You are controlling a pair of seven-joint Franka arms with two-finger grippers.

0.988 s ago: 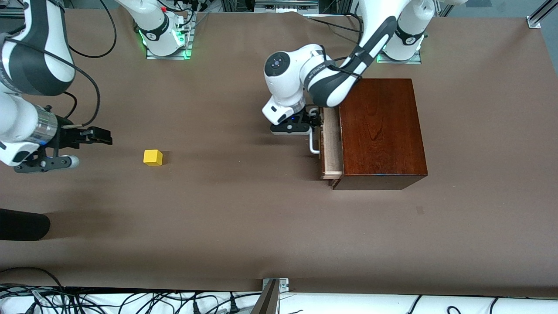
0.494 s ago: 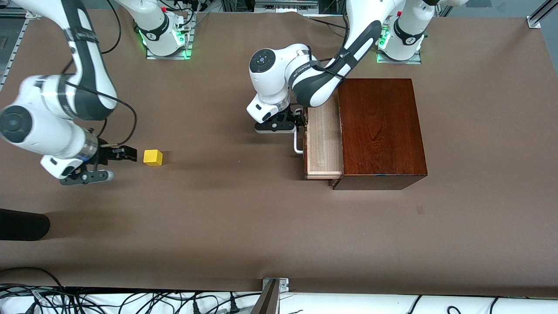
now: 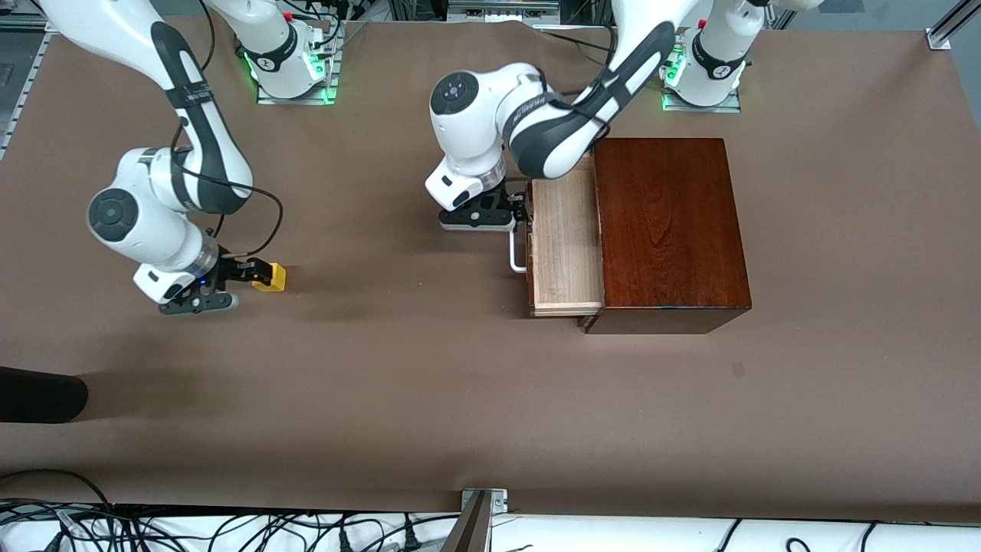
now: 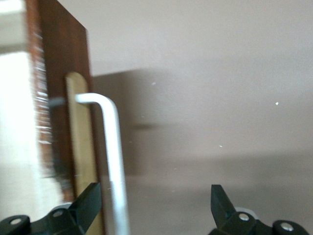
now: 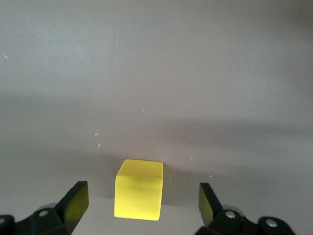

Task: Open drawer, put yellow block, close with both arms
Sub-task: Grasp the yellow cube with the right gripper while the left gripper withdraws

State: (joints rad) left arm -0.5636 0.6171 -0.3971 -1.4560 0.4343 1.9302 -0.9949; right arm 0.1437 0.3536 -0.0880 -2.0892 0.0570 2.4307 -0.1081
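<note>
Yellow block [image 5: 139, 189] on the table below the spread fingers of the right gripper [image 5: 143, 200], seemingly untouched. Left gripper [image 4: 155, 205] wide open around the white handle [image 4: 114, 156] of the pulled-out drawer [image 3: 565, 244].

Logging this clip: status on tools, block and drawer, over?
Right tool open, above yellow block on table. Left tool open around the drawer handle, drawer out. Nothing in the way.

yellow block [image 3: 271, 277] bright yellow; drawer [image 3: 565, 244] pale wood inside, white handle [image 3: 518, 253]; box [image 3: 668, 230] glossy mahogany; table [image 3: 383, 383] brown.
</note>
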